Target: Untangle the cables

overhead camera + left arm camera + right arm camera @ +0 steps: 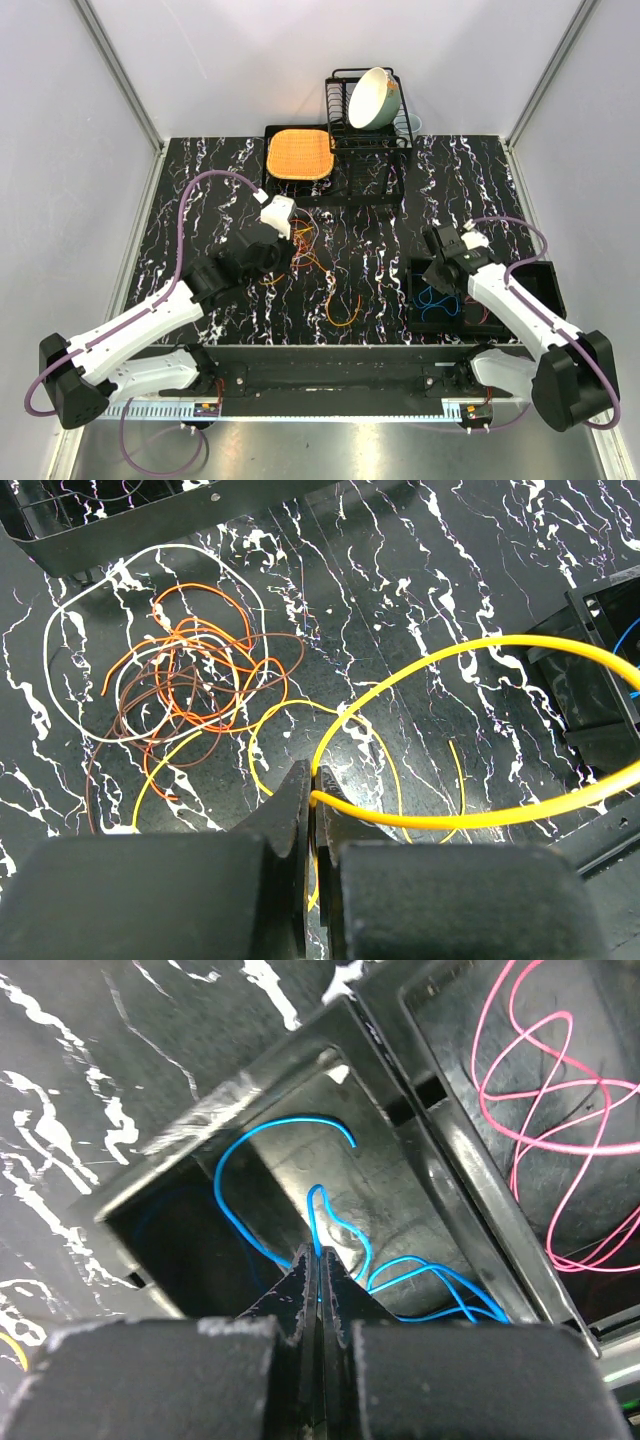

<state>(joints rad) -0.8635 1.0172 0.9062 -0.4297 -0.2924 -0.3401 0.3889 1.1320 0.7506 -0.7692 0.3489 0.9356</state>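
1. While the left fingers (308, 785) are pressed together on the yellow cable (480, 645), that cable springs from their tips in a wide arch. It sweeps ahead and away to their right, raised off the counter (420, 560).
2. More yellow loops lie flat on the counter just ahead of those fingertips, partly under the arch.
3. Ahead of the left fingers and to their left sits the tangle (190, 670), made of orange and brown wires looped through one another.
4. A white cable (60, 620) curls around and through the tangle. It is near the pinched yellow cable, but whether the two touch cannot be told.
5. At the far right of the left fingers, the yellow arch passes in front of a corner of the black bin (600, 680).
6. The right fingers (312, 1270) are closed tight with the blue cable (240, 1210) clamped between their tips. They are lowered into one compartment of the bin, and the rest of the blue cable curls in that compartment ahead of them and to either side.
7. Ahead of the right fingers and to their right, past a dividing wall, the pink cable (560, 1110) lies coiled in the neighbouring compartment.
8. Well beyond both pairs of fingers, at the back of the counter, stand a dish rack (345, 125) holding a tilted bowl (372, 100) and, beside it, an orange mat (298, 153).
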